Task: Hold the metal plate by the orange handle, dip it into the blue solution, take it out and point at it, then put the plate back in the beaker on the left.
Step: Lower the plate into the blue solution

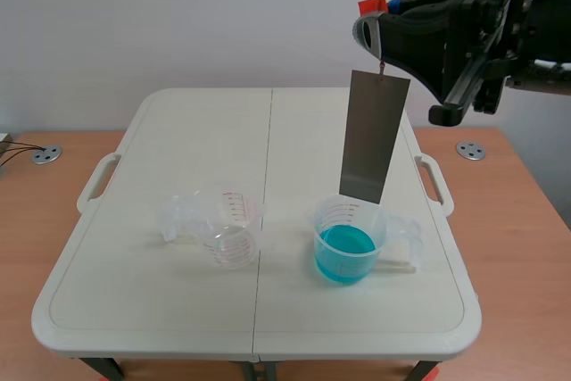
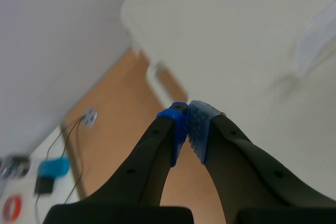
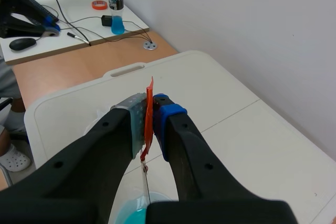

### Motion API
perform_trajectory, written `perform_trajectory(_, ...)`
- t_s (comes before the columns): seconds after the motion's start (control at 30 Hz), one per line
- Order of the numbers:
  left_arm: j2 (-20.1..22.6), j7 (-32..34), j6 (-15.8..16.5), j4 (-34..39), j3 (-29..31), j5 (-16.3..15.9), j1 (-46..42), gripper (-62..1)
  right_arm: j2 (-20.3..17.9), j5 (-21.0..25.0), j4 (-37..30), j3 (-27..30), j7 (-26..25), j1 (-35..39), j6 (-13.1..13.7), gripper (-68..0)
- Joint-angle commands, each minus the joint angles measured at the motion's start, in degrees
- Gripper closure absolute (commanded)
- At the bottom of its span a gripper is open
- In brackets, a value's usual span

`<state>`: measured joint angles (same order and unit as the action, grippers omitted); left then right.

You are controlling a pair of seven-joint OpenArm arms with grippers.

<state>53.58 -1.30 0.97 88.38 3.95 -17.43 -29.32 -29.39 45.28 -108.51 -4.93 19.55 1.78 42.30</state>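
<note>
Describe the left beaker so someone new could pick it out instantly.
On the white folding table stand two clear plastic beakers. The left beaker sits left of the table's centre seam. Unlike the right beaker, which holds blue solution, it is empty.

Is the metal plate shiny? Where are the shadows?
Scene view: the metal plate looks dull grey, no glare; faint shadows lie by the clear beaker and the beaker of blue solution. Left wrist view: a faint shadow on the table ahead of the left claw.

I see red marks on the left beaker (image 1: 234, 213) and the beaker of blue solution (image 1: 339, 217), maybe numbers. I cannot read any.
</note>
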Motion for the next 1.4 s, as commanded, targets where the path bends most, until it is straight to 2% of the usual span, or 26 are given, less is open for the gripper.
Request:
perform_trajectory(0.0,-1.36,-0.26,-1.42,-0.66,1.27,-0.15,-4.22,-3.2,-0.57,0.61,-0.59,0.26,-0.85,-0.68,0.42,-1.1)
perform_trajectory(0.1,-2.32,-0.24,-4.66,-1.22,4.15,-0.15,-13.44,-3.2,-0.57,0.63,-0.59,0.26,-0.92,-0.68,0.42,-1.1)
perform_trajectory(0.2,-5.35,-0.22,-4.66,-2.49,4.55,-0.15,-19.96,-3.2,-0.55,0.66,-0.52,0.24,-1.07,-0.68,0.42,-1.1)
perform_trajectory(0.3,-10.23,-0.20,-4.22,-3.89,4.48,0.11,-23.87,-3.2,-0.42,0.68,0.24,0.17,-1.57,-0.68,0.42,-1.1)
perform_trajectory(0.4,-15.76,-0.22,-3.67,-5.64,4.37,0.11,-25.40,-3.2,-0.42,0.66,1.77,0.11,-2.64,-0.68,0.42,-1.1)
perform_trajectory(0.63,-26.82,-0.24,1.57,-10.71,2.73,0.52,-25.90,-3.1,0.57,0.63,5.25,0.09,-4.70,-0.70,0.42,-1.1)
perform_trajectory(0.8,-32.41,-0.24,1.79,-13.44,0.09,0.52,-25.90,-3.2,3.04,0.33,8.09,0.02,-4.46,-0.70,0.42,-1.1)
perform_trajectory(1.03,-36.70,-0.26,1.77,-15.47,-0.79,0.50,-25.88,-3.2,4.59,0.09,12.15,-1.27,-4.52,-0.98,0.42,-1.1)
perform_trajectory(1.2,-37.40,-0.31,1.79,-15.58,-0.83,0.48,-25.88,-3.2,5.95,-0.46,14.29,-2.23,-4.50,-0.98,0.42,-1.1)
perform_trajectory(1.37,-37.55,-1.55,2.03,-15.58,-0.83,0.48,-25.83,-3.2,6.93,-3.17,16.61,-3.34,-4.92,-1.01,0.42,-1.1)
